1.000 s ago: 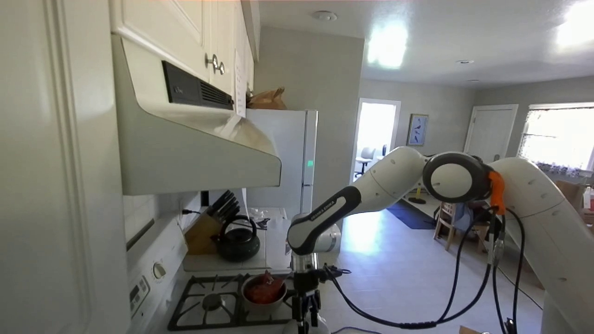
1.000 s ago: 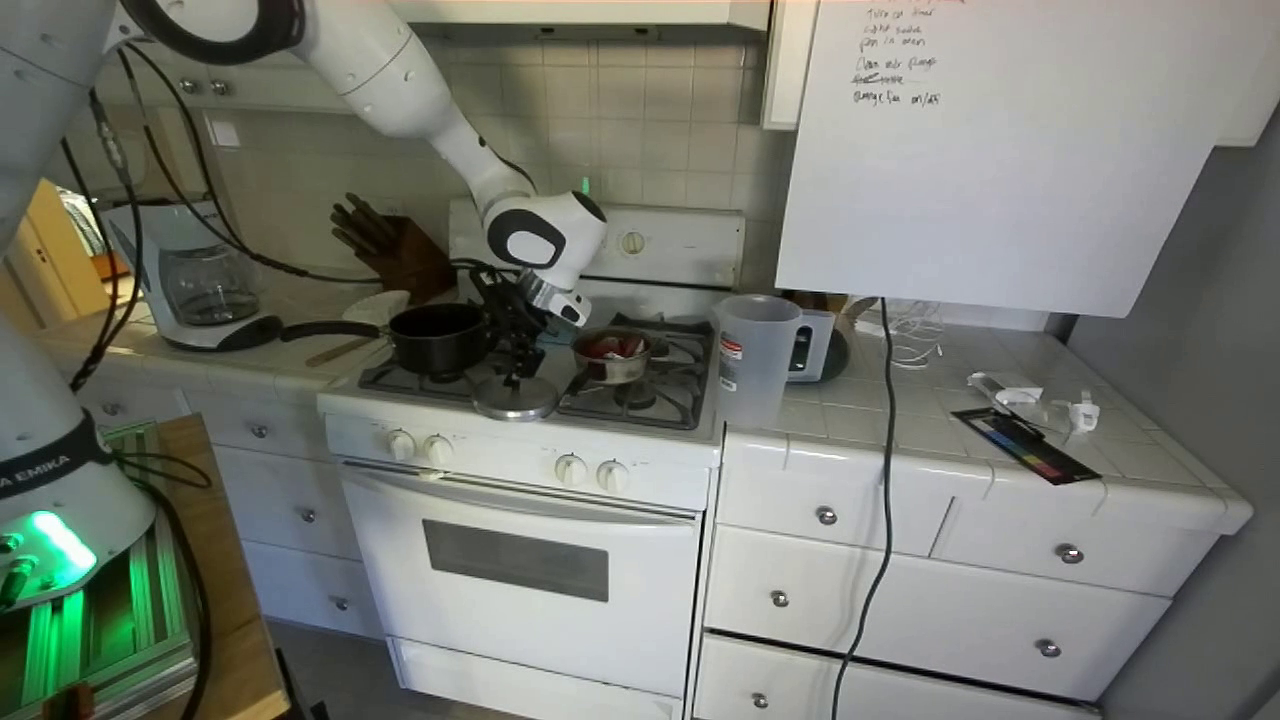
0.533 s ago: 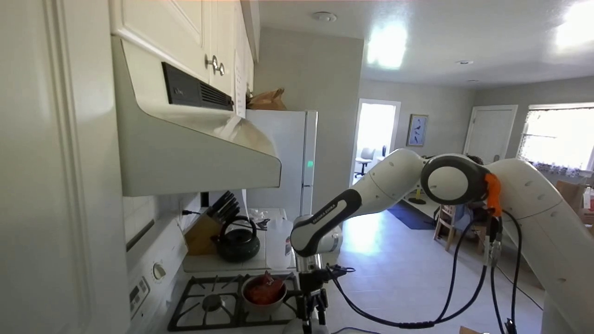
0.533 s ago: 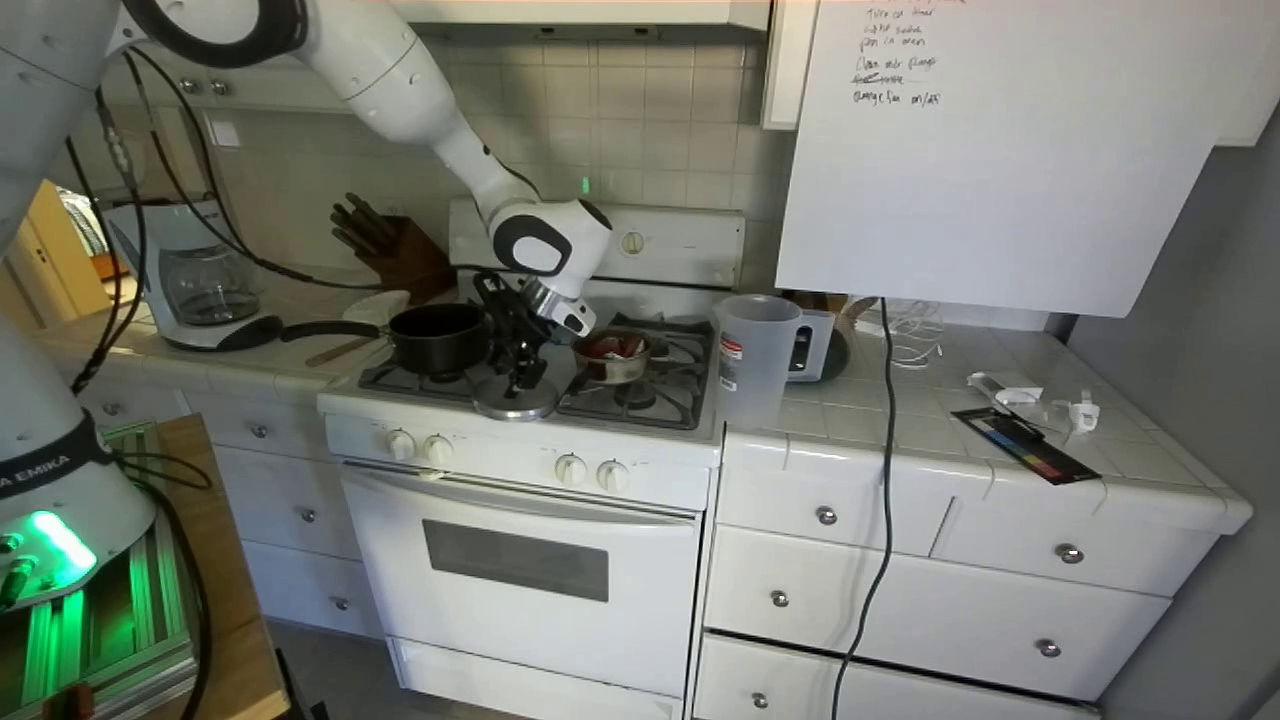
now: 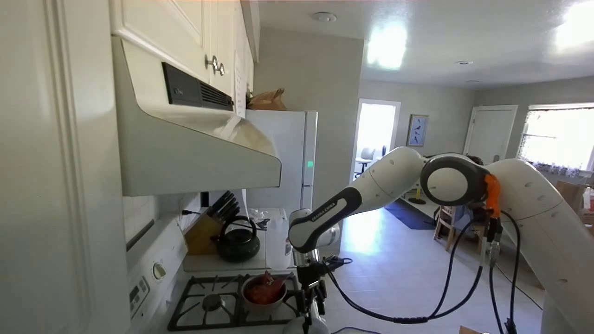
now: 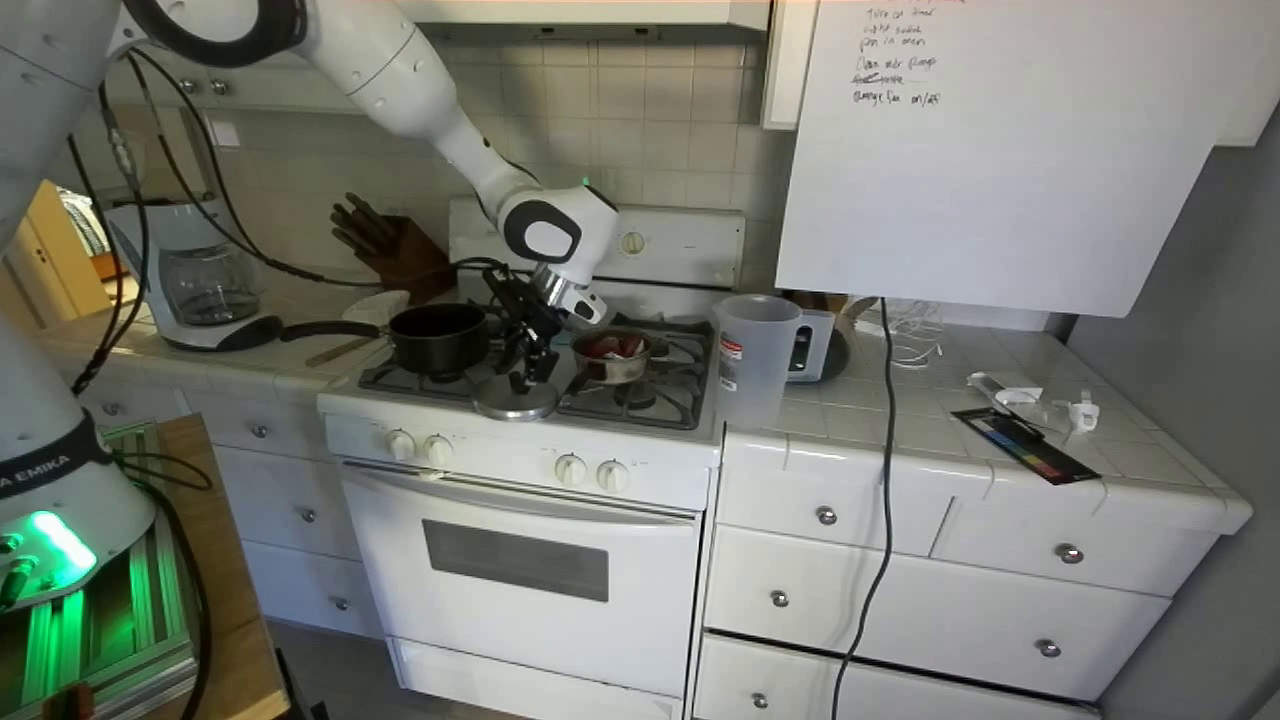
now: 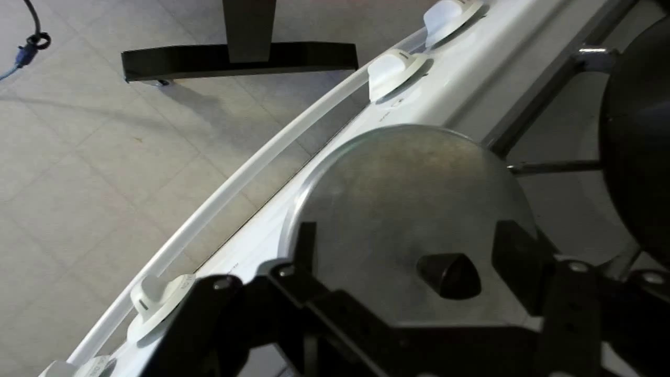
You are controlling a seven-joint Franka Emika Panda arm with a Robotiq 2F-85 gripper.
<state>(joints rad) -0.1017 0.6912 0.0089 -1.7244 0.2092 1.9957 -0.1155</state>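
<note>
My gripper [image 7: 409, 254] is open and holds nothing. In the wrist view its two black fingers stand apart over a round grey metal lid [image 7: 403, 178]. The lid's black knob [image 7: 450, 276] shows between the fingers, nearer the right one, with gaps on both sides. In an exterior view the gripper [image 6: 530, 375] points down at the lid [image 6: 515, 402], which lies at the front middle of the stove. In an exterior view the gripper [image 5: 310, 315] partly covers the lid [image 5: 292, 328]. A small pot [image 6: 612, 362] with red contents stands on a burner beside the gripper.
A black saucepan [image 6: 440, 340] stands close on the lid's other side; its dark side also shows in the wrist view [image 7: 641, 136]. A clear plastic pitcher [image 6: 755, 350], a dark kettle [image 5: 238, 243] and a knife block [image 6: 405, 255] stand on the counters. A range hood [image 5: 199, 167] overhangs the stove.
The arm's wrist has shifted slightly and tilted, so the gripper leans more over the lid. The fingers moved a little toward the red-filled pot's side. The lid and pots have not moved.
</note>
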